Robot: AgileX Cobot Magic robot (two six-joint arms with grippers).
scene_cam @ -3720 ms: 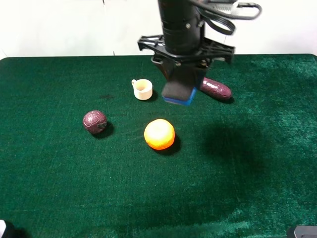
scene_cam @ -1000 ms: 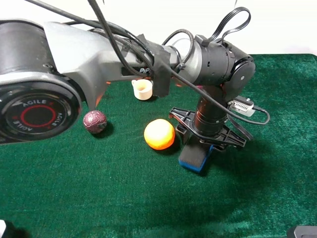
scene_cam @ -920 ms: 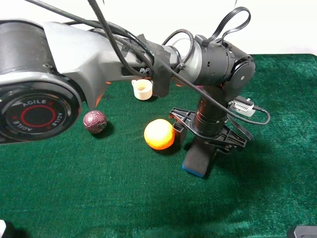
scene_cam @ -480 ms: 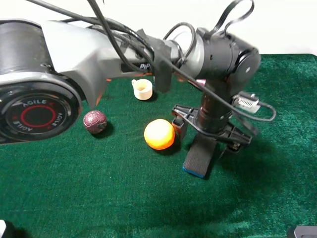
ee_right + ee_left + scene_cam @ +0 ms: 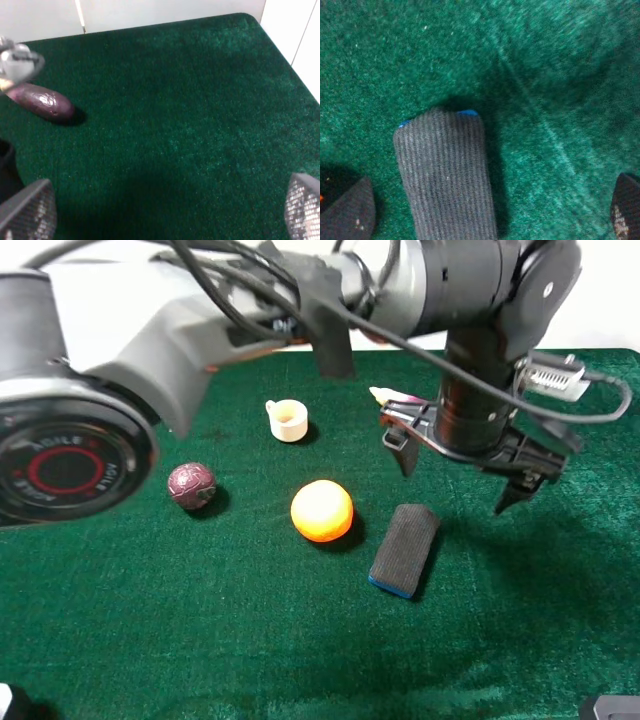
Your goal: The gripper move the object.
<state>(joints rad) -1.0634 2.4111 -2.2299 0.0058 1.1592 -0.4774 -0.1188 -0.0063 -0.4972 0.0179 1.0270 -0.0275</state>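
The object, a block with a dark grey felt top and a blue base (image 5: 404,550), lies flat on the green cloth just right of the orange (image 5: 322,510). My left gripper (image 5: 457,476) hangs above and a little behind it, jaws wide open and empty. In the left wrist view the block (image 5: 445,175) lies below the open gripper (image 5: 485,214), touched by neither fingertip. My right gripper (image 5: 165,212) is open and empty over bare cloth near the table's right edge.
A dark red ball (image 5: 191,486) sits left of the orange. A cream cup (image 5: 288,421) stands behind them. The purple eggplant (image 5: 40,101) lies at the back, partly hidden by the arm in the exterior view. The large grey left arm (image 5: 150,330) spans the upper left.
The left gripper carried the block from the back to the spot right of the orange, laid it flat, opened and let go. It has now risen clear of the block.
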